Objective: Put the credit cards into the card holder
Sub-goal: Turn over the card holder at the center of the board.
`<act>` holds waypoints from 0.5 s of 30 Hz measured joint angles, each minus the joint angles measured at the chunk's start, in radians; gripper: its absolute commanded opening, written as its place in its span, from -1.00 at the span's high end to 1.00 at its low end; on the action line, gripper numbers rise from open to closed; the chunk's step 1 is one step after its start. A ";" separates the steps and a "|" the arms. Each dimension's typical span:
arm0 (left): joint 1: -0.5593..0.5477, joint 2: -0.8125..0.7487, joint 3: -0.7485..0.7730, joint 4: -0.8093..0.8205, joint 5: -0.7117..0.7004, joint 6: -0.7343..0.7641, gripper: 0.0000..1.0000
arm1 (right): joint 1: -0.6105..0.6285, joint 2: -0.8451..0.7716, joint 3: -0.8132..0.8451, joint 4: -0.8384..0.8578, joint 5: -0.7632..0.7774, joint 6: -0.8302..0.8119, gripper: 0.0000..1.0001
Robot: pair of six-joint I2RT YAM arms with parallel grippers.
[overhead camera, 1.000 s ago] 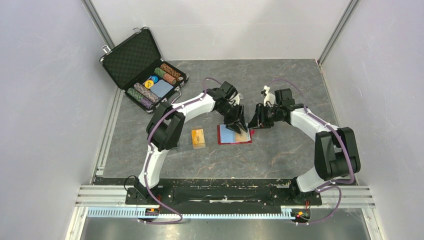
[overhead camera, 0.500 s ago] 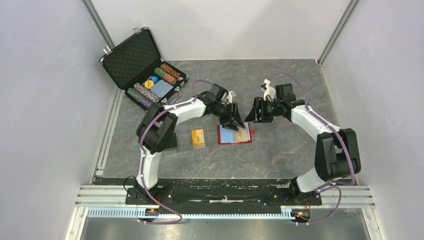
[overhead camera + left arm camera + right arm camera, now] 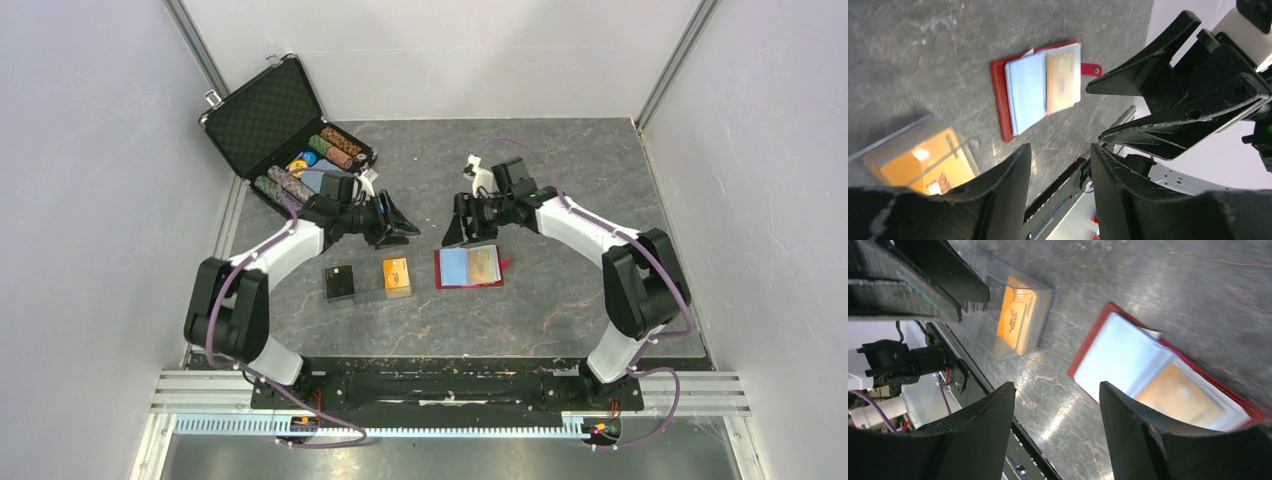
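Left gripper (image 3: 408, 229) and right gripper (image 3: 451, 237) have withdrawn from the card holder (image 3: 440, 269).

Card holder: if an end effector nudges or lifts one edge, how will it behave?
Probably floppy: the card holder lies open and thin, so lifting one edge would likely fold it. The blue card and orange card inside sit in fanned layers that may shift. Pushed flat, it should slide rather than tip.

Jointed white-and-black left arm (image 3: 283, 247) and right arm (image 3: 583, 226), my rounded white shells between black joint blocks, thin purple cables (image 3: 868, 399) trailing alongside, matte black left end effector (image 3: 1060, 150) and right end effector (image 3: 1055, 390), tapered fingers, small screw holes (image 3: 1193, 114).
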 measured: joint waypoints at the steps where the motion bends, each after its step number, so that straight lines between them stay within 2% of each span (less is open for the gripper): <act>1: 0.001 -0.023 -0.007 -0.029 -0.011 0.010 -0.09 | 0.017 0.010 0.009 0.003 -0.002 0.006 -0.32; 8: -0.004 -0.201 -0.013 -0.313 -0.208 0.118 -0.10 | 0.117 0.077 0.043 0.043 -0.025 0.048 -0.34; 15: -0.004 -0.167 -0.014 -0.464 -0.340 0.165 -0.04 | 0.134 0.083 0.043 0.046 -0.026 0.054 -0.37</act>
